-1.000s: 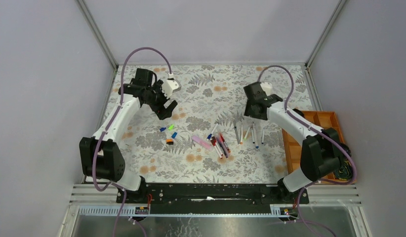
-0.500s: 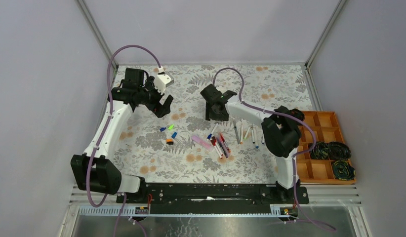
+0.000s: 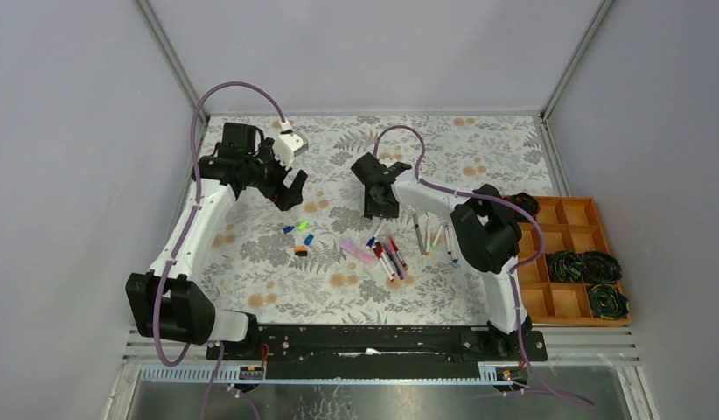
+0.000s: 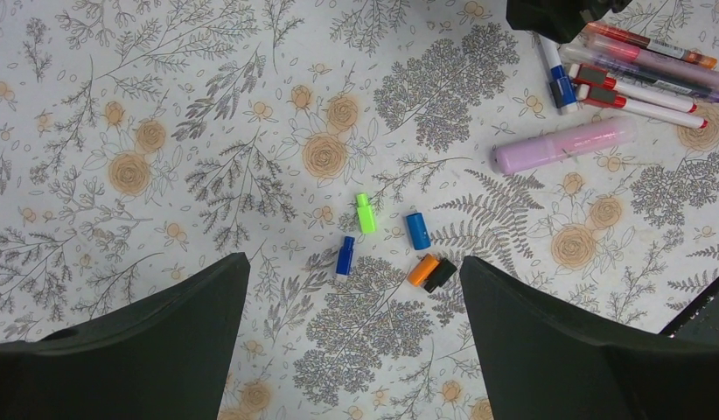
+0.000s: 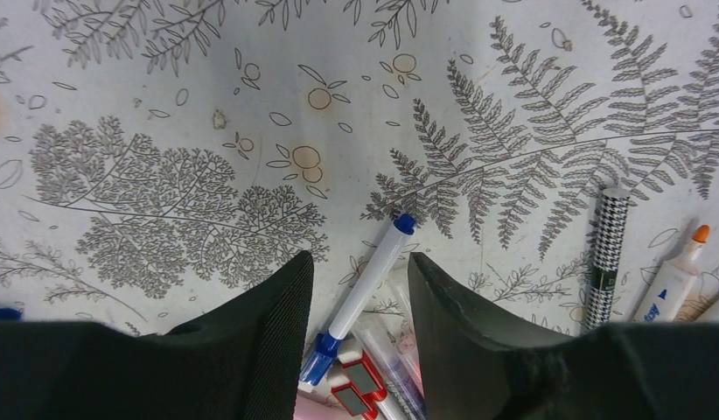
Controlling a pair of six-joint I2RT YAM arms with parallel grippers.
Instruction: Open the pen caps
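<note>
— Pincers and caps?
— I see the left pincer (image 4: 352, 350) spread wide over five loose pen caps (image 4: 417, 231) on the tabletop (image 4: 120, 87). The right pincer (image 5: 360, 341) is parted and empty above a white pen (image 5: 365, 284) lying diagonally, capped end farthest from the fingers.
— Lettering?
— Blue print on the orange-tipped pen (image 5: 675, 280), unreadable.

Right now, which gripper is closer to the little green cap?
Left. The left gripper hovers open directly above the green cap. The right gripper is farther off to the cap's right, over a blue-tipped white pen.
</note>
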